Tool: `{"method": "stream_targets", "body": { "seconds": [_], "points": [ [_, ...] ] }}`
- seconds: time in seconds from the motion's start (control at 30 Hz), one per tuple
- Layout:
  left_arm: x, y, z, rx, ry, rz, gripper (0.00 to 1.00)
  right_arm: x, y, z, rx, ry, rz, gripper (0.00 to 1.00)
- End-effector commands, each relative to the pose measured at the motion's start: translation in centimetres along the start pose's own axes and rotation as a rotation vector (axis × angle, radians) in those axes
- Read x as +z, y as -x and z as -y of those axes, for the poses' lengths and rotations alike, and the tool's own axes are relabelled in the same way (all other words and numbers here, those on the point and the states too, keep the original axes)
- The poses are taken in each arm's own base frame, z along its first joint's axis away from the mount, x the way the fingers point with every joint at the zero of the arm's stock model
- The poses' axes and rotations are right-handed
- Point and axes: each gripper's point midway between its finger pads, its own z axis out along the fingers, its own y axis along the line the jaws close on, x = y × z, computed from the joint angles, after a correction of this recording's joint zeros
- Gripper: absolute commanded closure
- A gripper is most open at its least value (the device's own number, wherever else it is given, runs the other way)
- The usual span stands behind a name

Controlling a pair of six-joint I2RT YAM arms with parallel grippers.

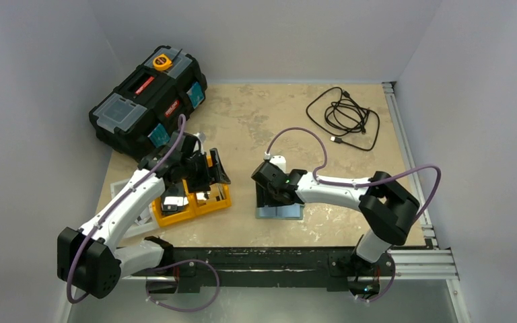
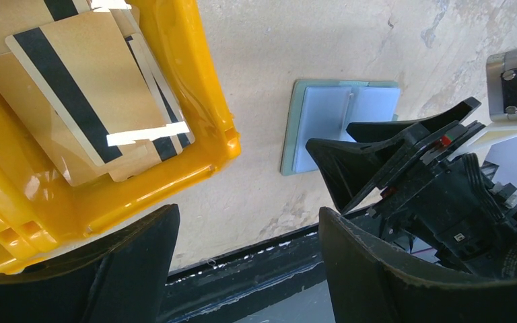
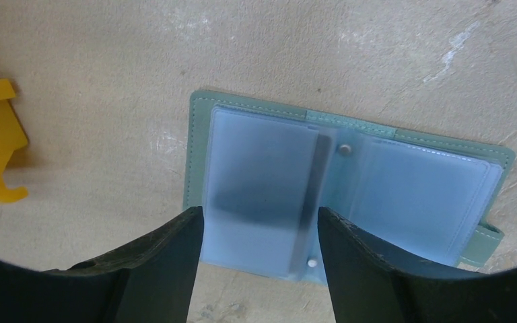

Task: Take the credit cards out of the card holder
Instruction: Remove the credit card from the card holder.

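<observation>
- On the left, several credit cards [image 2: 87,94] already lie in the orange tray [image 2: 198,101]; we judge that much done.
- The left claw [image 2: 246,215] hangs spread above the tray's right side, holding nothing.
- Further right, the card holder [image 3: 410,195] lies open on the bench [image 3: 108,54]. Only a shadow [image 3: 262,175] shows on its left sleeve, so we cannot tell whether at least one is left to pull.
- The right claw [image 3: 257,222] is spread wide over that sleeve and grips nothing; we cannot tell whether it touches.
</observation>
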Motion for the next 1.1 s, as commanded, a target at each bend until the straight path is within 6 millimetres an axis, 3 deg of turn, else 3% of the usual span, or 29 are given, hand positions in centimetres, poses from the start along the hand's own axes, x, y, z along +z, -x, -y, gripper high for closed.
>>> {"method": "stream_targets", "body": {
  "seconds": [0.0, 0.13, 0.3, 0.7, 1.07],
  "points": [
    [0.2, 0.6, 1.1, 0.005, -0.043, 0.012, 0.25, 0.0, 0.7, -0.7, 0.007, -0.006, 0.025, 0.39],
    [0.4, 0.4, 1.0, 0.006, -0.040, 0.003, 0.24, 0.5, 0.0, -0.4, 0.006, -0.017, 0.003, 0.40],
    [0.6, 0.1, 0.8, 0.007, -0.034, -0.005, 0.25, 1.0, -1.2, -0.4, 0.009, 0.011, -0.031, 0.49],
    [2.5, -1.1, 1.9, 0.016, -0.044, -0.068, 0.25, 1.9, -2.5, 0.5, 0.033, 0.079, -0.072, 0.88],
    [7.5, -4.1, 5.4, 0.065, -0.065, -0.206, 0.53, 2.5, -2.8, 1.7, 0.080, 0.198, -0.094, 0.99]
  ]
}}
